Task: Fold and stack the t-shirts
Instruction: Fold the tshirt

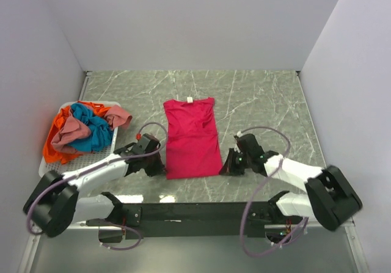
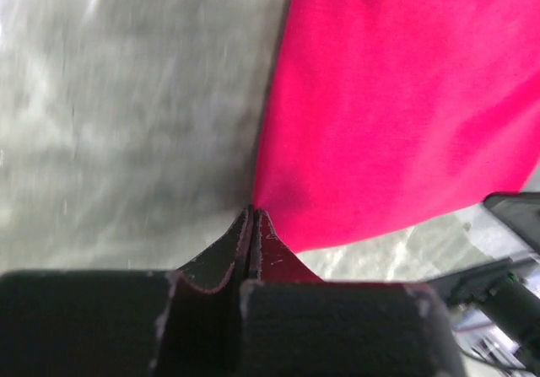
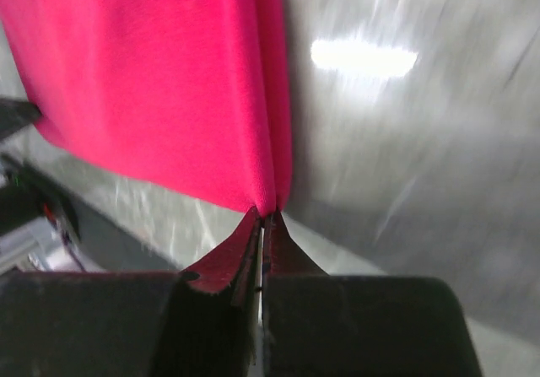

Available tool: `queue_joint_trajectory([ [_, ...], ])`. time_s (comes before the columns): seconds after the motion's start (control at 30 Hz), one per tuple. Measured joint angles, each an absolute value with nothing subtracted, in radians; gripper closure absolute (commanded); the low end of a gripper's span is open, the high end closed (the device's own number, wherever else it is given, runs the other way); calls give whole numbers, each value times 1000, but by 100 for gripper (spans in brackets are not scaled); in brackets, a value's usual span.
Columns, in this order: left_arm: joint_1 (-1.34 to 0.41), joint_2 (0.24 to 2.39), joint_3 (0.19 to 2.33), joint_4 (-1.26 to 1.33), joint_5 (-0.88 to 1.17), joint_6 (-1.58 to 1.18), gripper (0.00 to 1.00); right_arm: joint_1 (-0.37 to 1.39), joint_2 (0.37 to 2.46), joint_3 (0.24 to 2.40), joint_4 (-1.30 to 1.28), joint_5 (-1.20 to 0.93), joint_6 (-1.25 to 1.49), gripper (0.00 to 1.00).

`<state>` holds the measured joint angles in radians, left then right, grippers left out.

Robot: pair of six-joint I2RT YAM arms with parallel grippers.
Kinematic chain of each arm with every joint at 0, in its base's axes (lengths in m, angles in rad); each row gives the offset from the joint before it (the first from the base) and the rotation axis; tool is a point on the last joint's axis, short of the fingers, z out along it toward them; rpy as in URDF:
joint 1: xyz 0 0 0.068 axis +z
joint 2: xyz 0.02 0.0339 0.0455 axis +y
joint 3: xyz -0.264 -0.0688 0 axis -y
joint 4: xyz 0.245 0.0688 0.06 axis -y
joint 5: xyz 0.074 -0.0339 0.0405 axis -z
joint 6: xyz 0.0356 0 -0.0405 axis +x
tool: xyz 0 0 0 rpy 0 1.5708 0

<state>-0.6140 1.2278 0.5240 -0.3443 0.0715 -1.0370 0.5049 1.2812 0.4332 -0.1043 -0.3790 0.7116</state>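
Observation:
A magenta-pink t-shirt [image 1: 192,138] lies flat in the middle of the table, folded into a long narrow strip, collar at the far end. My left gripper [image 1: 160,170] is shut on its near left corner; the cloth [image 2: 396,99] runs from the tips [image 2: 252,212]. My right gripper [image 1: 225,168] is shut on its near right corner, where the cloth [image 3: 152,82] bunches at the tips [image 3: 264,217]. Orange, teal-blue and dusty pink t-shirts [image 1: 82,131] lie heaped in the basket at the left.
The white slatted basket [image 1: 113,143] stands at the left of the grey marble table [image 1: 263,102]. White walls close in the table at the back and both sides. A black bar [image 1: 195,211] with the arm bases runs along the near edge.

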Motion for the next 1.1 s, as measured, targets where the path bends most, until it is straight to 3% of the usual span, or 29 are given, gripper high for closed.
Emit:
queue_joint_trajectory([
  [0.2, -636, 1065, 531, -479, 48, -1069, 99, 552, 1080, 415, -231, -346, 743, 100],
  [0.37, -636, 1052, 636, -538, 12, -1056, 99, 545, 1052, 553, -323, -278, 709, 100],
  [0.7, -555, 1170, 928, -554, -109, -972, 99, 444, 1182, 889, -395, -210, 588, 100],
  [1.1, -421, 1406, 1178, -487, -112, -852, 99, 335, 1422, 1142, -382, -290, 550, 100],
])
